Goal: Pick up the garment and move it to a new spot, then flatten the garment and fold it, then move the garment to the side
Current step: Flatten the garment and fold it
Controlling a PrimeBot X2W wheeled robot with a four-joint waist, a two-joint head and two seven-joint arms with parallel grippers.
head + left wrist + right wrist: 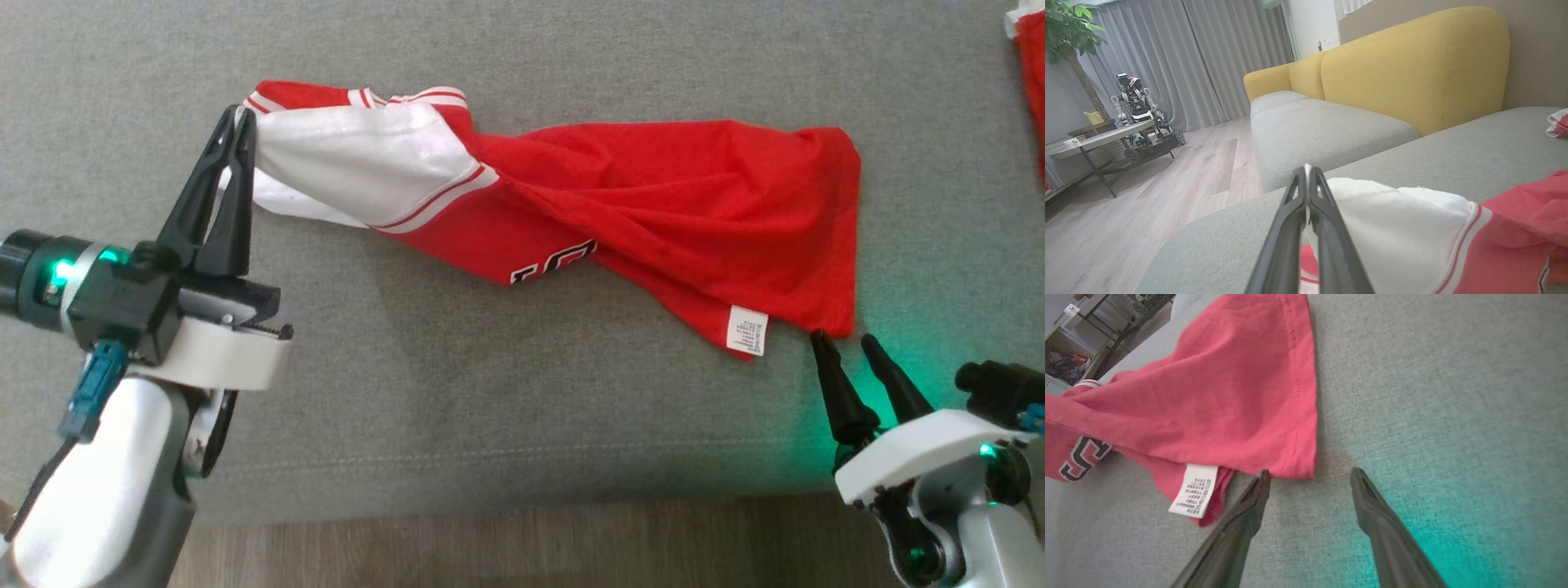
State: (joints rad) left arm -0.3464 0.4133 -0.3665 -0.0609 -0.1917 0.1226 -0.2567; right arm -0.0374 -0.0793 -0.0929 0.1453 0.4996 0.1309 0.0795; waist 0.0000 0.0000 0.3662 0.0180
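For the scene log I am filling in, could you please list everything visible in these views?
sofa seat: one, grey, in front of the robot
garment: one, red with white sleeve, stretched across the sofa seat
care label: one, white, on the garment's near hem
second cloth: one, red and white, seat's far right edge
sofa backrest: two sections, yellow, beyond the seat
wooden floor: one, light brown, beside the sofa
curtains: one set, grey, far wall
plant: one, green, by the curtains
table: one, pale top, on the floor
other robot: one, dark and white, behind the table
left gripper: one, dark, shut on the garment's white sleeve
right gripper: one, dark, open, by the garment's near right corner
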